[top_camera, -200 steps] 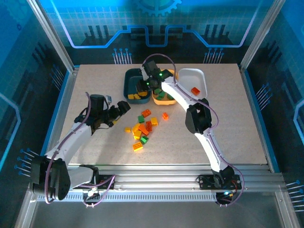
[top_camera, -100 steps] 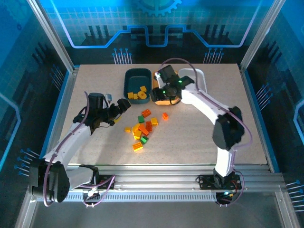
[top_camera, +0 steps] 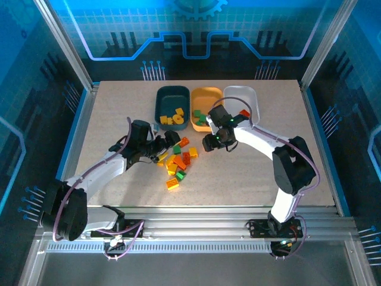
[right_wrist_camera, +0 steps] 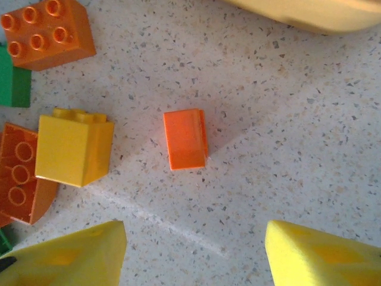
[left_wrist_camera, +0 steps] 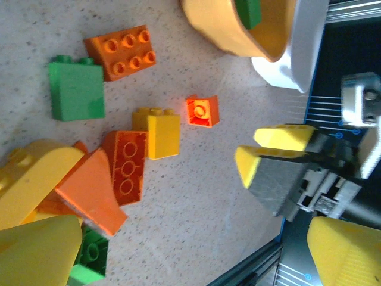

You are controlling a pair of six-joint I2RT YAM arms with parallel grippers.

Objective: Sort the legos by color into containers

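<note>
The sorting looks partly done: a mixed pile of legos (top_camera: pixel 177 164) lies loose on the table (top_camera: pixel 119 107). At its edge hangs the left gripper (top_camera: pixel 171 142), fingers spread wide and empty. The teal tray (top_camera: pixel 169 100) holds several yellow bricks (top_camera: pixel 171 118), and the orange-yellow tray (top_camera: pixel 208 98) holds green ones (top_camera: pixel 199 117). The right gripper (top_camera: pixel 209 143) hovers, fingers apart, over a small orange brick (right_wrist_camera: pixel 186 139). The white tray (top_camera: pixel 238 96) has one red-orange brick (top_camera: pixel 245 113).
</note>
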